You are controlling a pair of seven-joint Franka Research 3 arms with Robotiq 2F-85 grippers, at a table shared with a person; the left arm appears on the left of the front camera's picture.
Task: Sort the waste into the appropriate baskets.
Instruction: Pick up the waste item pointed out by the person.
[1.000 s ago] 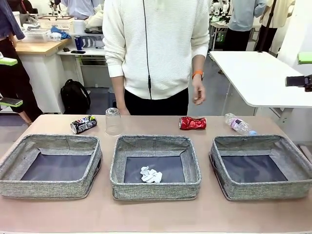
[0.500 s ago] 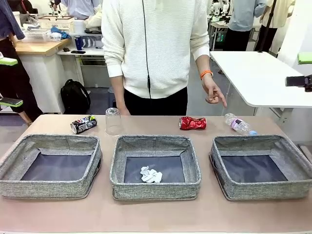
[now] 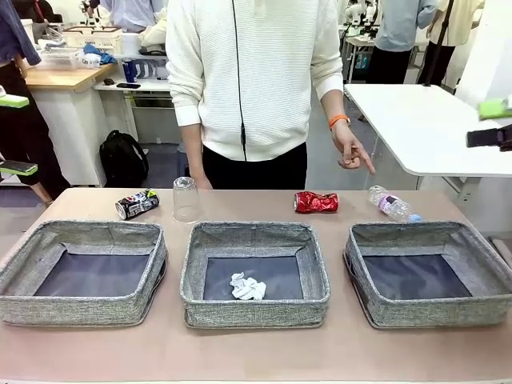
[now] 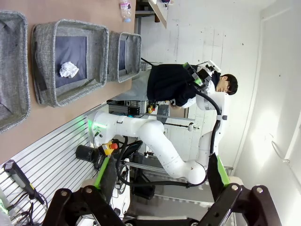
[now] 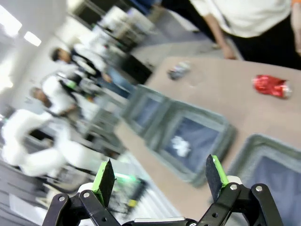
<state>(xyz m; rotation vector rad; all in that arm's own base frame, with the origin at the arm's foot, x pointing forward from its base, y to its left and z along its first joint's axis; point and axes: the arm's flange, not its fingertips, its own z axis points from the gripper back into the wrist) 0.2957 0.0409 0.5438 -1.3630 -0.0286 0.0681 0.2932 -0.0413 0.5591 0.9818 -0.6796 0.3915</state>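
L claw point(image 4: 159, 162): jaws spread wide, nothing in them.
R claw point(image 5: 159, 165): same, wide and empty. Its cam is smeared; the white speck in a basket there is prob. the wad.
Baskets: 3 grey woven ones in a row on the table point(image 3: 256, 352): left basket point(image 3: 80, 308), middle basket point(image 3: 254, 312), right basket point(image 3: 432, 312).
Paper wad point(image 3: 247, 287): crumpled, white, on middle basket's floor.
Dark printed can point(image 3: 137, 204): on its side behind left basket.
Clear plastic cup point(image 3: 185, 198): upside down, just right of that can.
Crushed red can point(image 3: 316, 202): lying behind middle basket's right corner.
Clear bottle point(image 3: 392, 205): on its side behind right basket.
Person's hand point(image 3: 350, 152): index finger out, above the far edge betw. red can and bottle.
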